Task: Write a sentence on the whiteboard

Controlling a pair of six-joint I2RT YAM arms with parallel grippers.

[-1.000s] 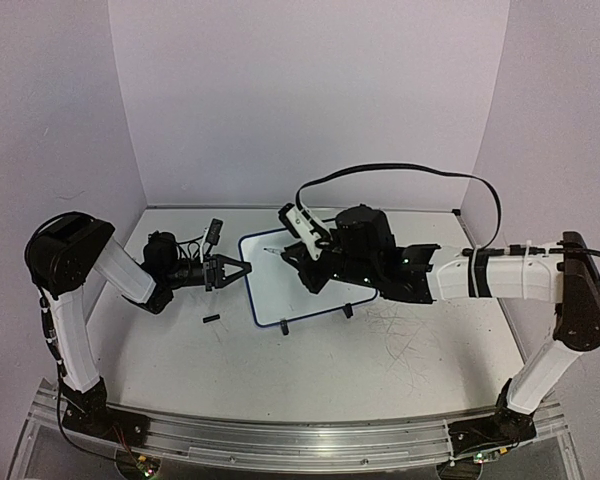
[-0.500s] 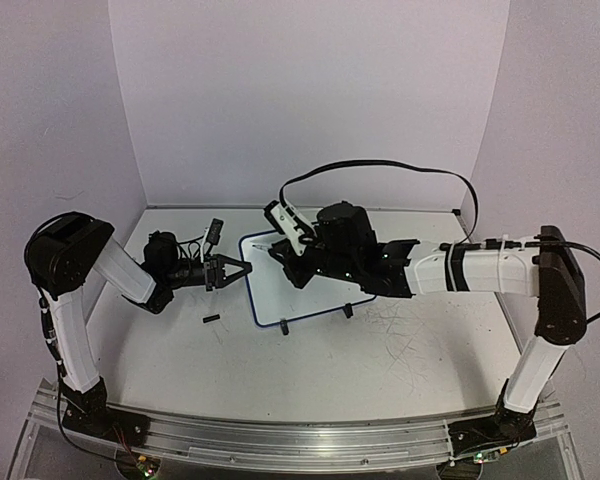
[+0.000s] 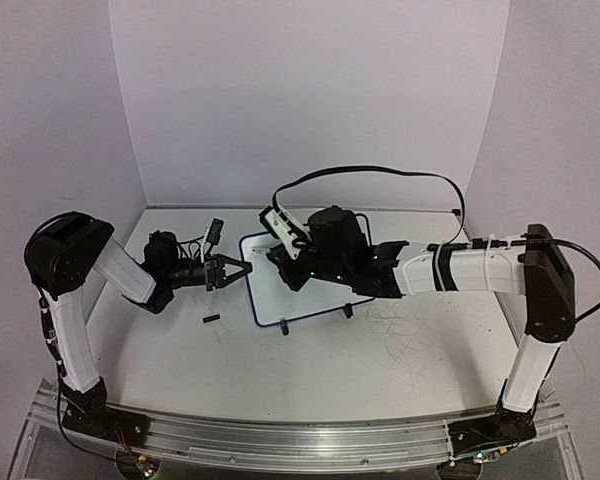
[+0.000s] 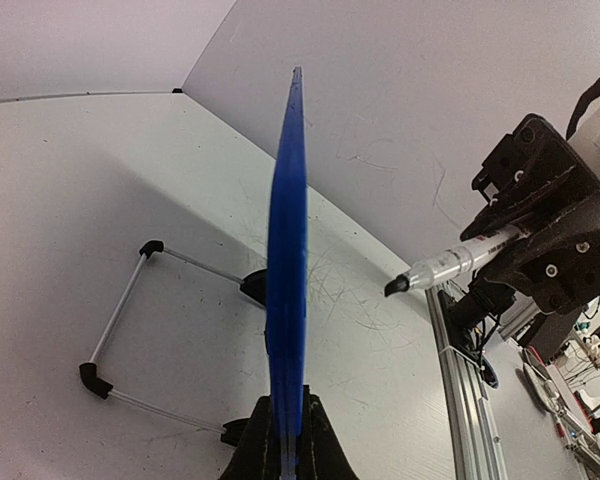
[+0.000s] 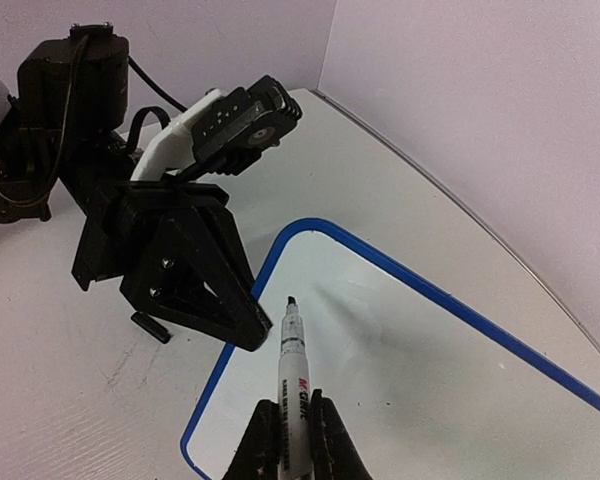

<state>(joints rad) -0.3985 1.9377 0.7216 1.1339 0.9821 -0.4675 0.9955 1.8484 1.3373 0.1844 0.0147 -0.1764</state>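
- While the two arms reach in from its near edge, the white, scuffed table (image 3: pixel 380 370) carries the whiteboard (image 3: pixel 280 295) at its middle, slightly left of centre.
- The right arm (image 3: pixel 470 270) stretches leftward across the table, with its black wrist over the board's far half.
- The left arm (image 3: pixel 80 300) bends at the elbow and reaches right, low over the table, toward the board's left edge.
- The whiteboard lies with its white face up and its dark-blue rim all around. In the left wrist view it runs edge-on as a blue strip (image 4: pixel 288 280), raised off the table.
- The left gripper (image 4: pixel 287 450) has its fingers pressed against the blue rim from both sides, pinching the board's left edge.
- The right gripper (image 5: pixel 290 440) pinches the barrel of a marker (image 5: pixel 291 350) between its closed fingers.
- A wire stand (image 4: pixel 120 330) with black corner pieces juts from the board's underside and rests on the table.
- The marker points its dark tip at the board's far-left corner region. In the left wrist view the tip (image 4: pixel 395 287) stands apart from the board's face.
- A small black piece (image 3: pixel 211 320) lies on the table just left of the board's near corner; what it is cannot be told.
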